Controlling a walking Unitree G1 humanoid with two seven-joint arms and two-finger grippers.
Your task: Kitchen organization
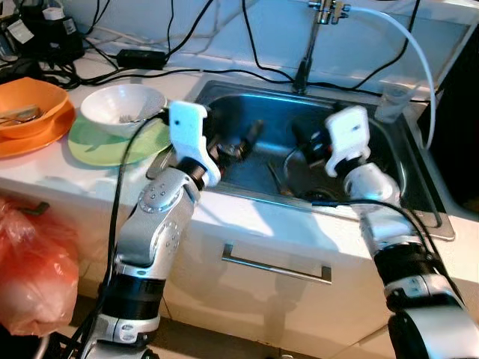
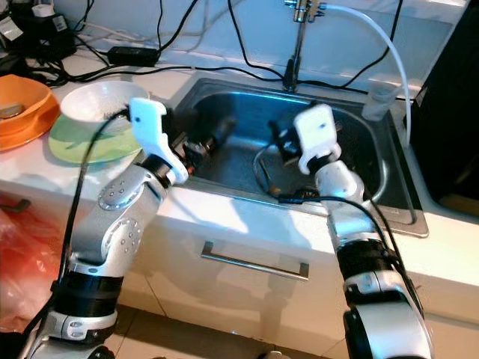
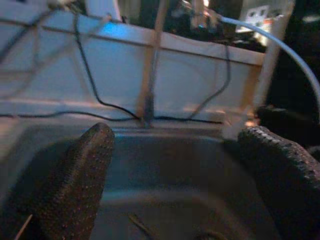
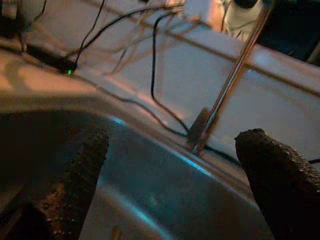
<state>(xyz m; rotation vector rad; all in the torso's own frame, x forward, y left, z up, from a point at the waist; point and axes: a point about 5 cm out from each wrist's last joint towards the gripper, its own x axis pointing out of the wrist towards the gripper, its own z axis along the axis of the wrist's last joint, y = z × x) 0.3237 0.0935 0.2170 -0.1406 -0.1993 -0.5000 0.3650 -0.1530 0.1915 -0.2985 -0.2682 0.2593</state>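
Note:
Both arms reach over the counter edge into a stainless steel sink [image 1: 404, 172]. My left gripper [image 1: 243, 142] hangs over the sink's left half, open, with nothing between its fingers [image 3: 80, 175]. My right gripper [image 1: 307, 146] is over the middle of the basin, also open and empty, its fingers [image 4: 270, 170] spread wide. Thin utensils [image 1: 277, 179] lie on the sink bottom below and between the two grippers. A white bowl [image 1: 123, 107] stands on a green plate [image 1: 97, 149] on the counter left of the sink.
An orange bowl [image 1: 26, 105] on an orange plate sits at the far left. The faucet [image 1: 308, 52] rises behind the sink, with a white hose and black cables along the wall. A clear cup [image 1: 391, 101] stands at the back right. A red bag [image 1: 34, 262] hangs below the counter.

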